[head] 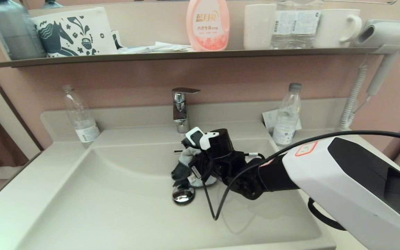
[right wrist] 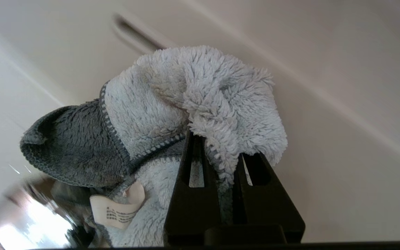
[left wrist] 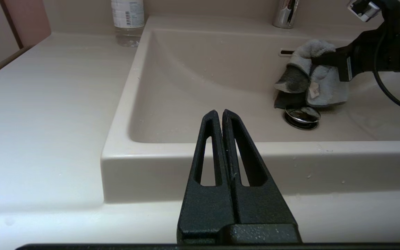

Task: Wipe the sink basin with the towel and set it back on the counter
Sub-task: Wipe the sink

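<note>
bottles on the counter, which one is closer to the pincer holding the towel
The capped bottle on the counter's right side, beside the right pincer gripping the towel. The capless bottle stands at the far left corner.

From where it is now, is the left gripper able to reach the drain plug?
Probably yes. The left gripper, shut and empty, hovers at the basin's front rim, with bare basin before the drain plug; the towel hangs just behind it.
</note>
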Controlling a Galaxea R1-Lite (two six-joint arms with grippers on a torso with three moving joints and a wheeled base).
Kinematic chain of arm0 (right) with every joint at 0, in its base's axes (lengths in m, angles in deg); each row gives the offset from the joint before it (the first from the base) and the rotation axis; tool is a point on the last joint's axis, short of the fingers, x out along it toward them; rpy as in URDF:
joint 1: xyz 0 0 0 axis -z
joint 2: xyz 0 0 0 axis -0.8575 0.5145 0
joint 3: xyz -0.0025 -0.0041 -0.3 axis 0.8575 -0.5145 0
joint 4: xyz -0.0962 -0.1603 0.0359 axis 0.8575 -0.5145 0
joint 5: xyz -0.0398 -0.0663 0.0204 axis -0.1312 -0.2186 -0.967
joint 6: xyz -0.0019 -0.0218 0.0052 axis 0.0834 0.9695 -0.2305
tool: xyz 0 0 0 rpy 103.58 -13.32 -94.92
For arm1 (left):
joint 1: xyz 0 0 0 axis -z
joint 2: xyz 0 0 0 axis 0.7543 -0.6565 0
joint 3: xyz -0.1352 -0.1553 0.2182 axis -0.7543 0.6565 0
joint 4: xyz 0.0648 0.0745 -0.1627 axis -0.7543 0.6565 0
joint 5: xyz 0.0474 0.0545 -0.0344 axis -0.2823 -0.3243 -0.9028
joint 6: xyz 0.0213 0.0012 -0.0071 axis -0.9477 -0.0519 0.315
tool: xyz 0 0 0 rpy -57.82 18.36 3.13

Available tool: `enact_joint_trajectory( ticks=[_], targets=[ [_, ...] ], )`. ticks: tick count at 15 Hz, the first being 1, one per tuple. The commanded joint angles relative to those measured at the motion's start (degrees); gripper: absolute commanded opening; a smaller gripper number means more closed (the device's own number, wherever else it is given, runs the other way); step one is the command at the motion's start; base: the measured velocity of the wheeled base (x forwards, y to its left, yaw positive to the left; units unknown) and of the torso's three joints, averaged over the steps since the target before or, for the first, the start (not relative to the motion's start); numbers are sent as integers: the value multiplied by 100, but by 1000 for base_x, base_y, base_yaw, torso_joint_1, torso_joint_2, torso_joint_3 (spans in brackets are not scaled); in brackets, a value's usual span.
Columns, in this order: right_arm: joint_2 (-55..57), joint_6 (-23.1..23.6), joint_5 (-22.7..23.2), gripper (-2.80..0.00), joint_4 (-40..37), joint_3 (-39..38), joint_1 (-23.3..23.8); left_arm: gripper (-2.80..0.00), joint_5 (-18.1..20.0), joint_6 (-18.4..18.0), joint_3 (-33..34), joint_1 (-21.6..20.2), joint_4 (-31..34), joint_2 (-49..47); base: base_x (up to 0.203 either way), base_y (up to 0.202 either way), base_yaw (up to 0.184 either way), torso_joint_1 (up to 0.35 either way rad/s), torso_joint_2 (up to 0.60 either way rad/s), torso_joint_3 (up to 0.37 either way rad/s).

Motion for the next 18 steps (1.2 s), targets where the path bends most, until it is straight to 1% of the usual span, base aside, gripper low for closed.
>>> enact_joint_trajectory(
  ticks=[1, 5, 9, 11, 13, 14, 16, 18],
  targets=[
    [-292, 5, 22, -280, 20, -285, 6, -280, 0, 4, 0, 0, -3, -1, 0, 0, 0, 0, 0, 0],
    [-806, 4, 22, -280, 16, -873, 156, -280, 0, 4, 0, 0, -3, -1, 0, 0, 0, 0, 0, 0],
    [-1666, 4, 22, -280, -25, -1754, 345, -280, 0, 4, 0, 0, -3, -1, 0, 0, 0, 0, 0, 0],
    [-2204, 4, 25, -280, -156, -2179, 440, -280, 0, 4, 0, 0, -3, -1, 0, 0, 0, 0, 0, 0],
    [-2845, -82, 39, -280, -488, -2382, 522, -280, 0, 4, 0, 0, -3, -1, 0, 0, 0, 0, 0, 0],
    [-3176, -297, 44, -280, -695, -2418, 551, -280, 0, 4, 0, 0, -3, -1, 0, 0, 0, 0, 0, 0],
    [-3806, -1028, 48, -280, -1083, -2445, 671, -280, 0, 4, 0, 0, -3, -1, 0, 0, 0, 0, 0, 0],
    [-4278, -1683, -1, -280, -1241, -2445, 1022, -280, 0, 4, 0, 0, -3, -1, 0, 0, 0, 0, 0, 0]
  ],
)
